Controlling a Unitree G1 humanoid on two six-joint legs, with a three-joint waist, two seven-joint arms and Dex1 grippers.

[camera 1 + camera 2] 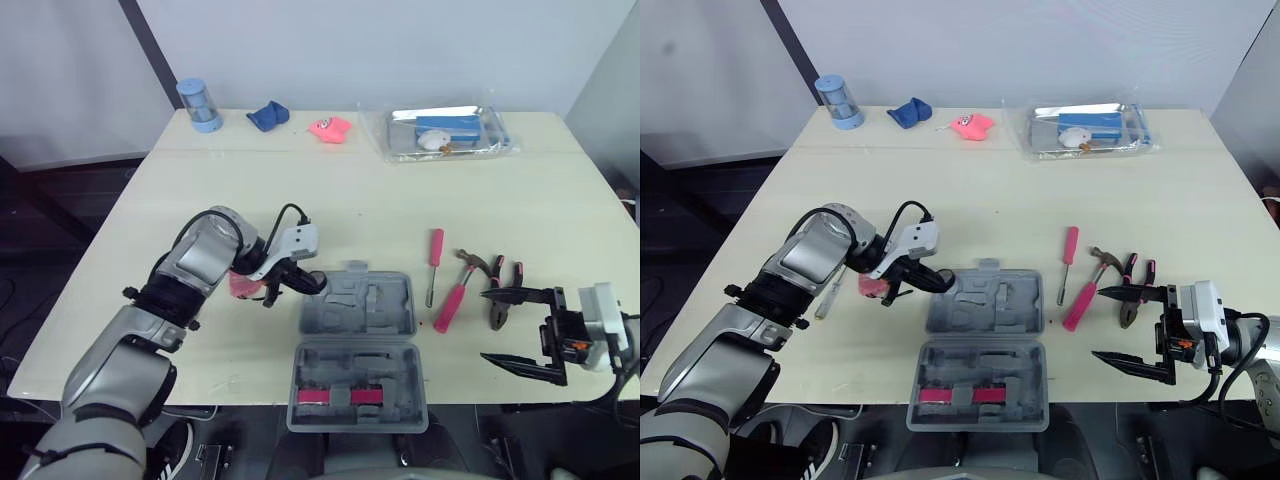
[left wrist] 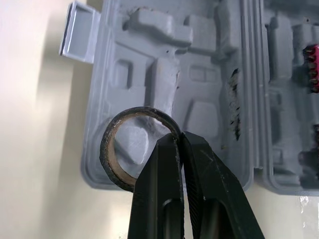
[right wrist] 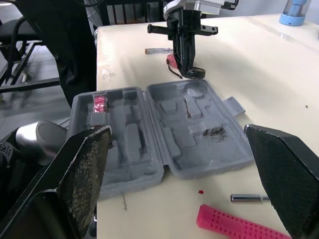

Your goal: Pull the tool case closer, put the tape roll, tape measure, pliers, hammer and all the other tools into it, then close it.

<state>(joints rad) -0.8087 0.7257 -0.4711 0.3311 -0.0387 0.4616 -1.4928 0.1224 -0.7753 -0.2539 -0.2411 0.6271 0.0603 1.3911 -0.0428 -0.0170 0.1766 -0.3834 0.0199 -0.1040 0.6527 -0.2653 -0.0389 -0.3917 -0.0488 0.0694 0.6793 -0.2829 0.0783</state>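
Observation:
The grey tool case [image 1: 390,312] lies open at the front middle of the table, lid half toward the far side. My left gripper [image 1: 308,282] is shut on the black tape roll [image 2: 106,155], pinching its rim just over the lid half's left corner [image 2: 99,164]. A pink tape measure [image 1: 240,285] sits behind that gripper, with a small screwdriver [image 1: 830,297] to its left. Right of the case lie a red screwdriver [image 1: 435,258], a pink-handled hammer [image 1: 454,302] and pliers [image 1: 506,288]. My right gripper [image 1: 497,327] hangs open near the pliers, holding nothing.
At the far side stand a blue cylinder [image 1: 199,104], a blue cloth [image 1: 268,116], a pink toy [image 1: 330,127] and a clear bag of items [image 1: 450,132]. The case's near half [image 1: 357,395] holds pink inserts and reaches the table's front edge.

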